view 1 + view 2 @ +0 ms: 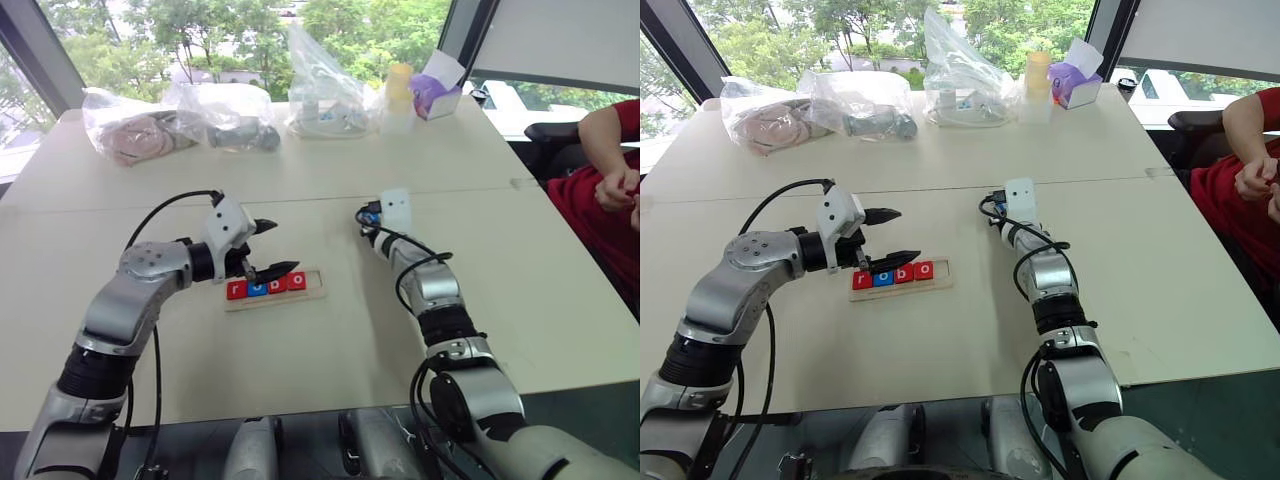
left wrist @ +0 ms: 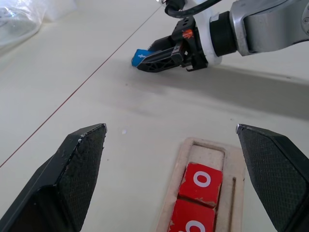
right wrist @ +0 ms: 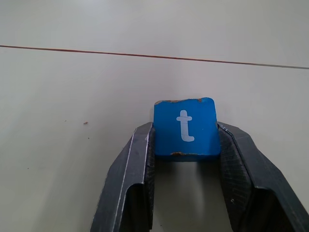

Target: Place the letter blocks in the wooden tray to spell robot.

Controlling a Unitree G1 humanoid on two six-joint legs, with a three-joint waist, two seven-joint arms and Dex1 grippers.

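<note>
A long, shallow tray of light wood [image 1: 902,279] lies on a pale cream table [image 1: 940,340]. Four small square letter tiles [image 1: 893,274] sit in it in a row: red r, blue o, red b, red o. The slot at the tray's right end is bare.

The left tool [image 1: 888,238] hangs just above the tray's left part, its two black fingers spread wide and holding nothing.

The right tool [image 3: 184,159], well to the right of the tray and a little farther back, is clamped on a small blue square tile with a white letter t [image 3: 184,128]. The tile sits between the two black fingertips, one pressed to each side, letter facing up, low over the table near a thin red seam line.

Clear plastic bags [image 1: 855,100] and a purple tissue box [image 1: 1077,82] lie at the far edge. A person in a red sleeve [image 1: 1240,190] sits on the right.
</note>
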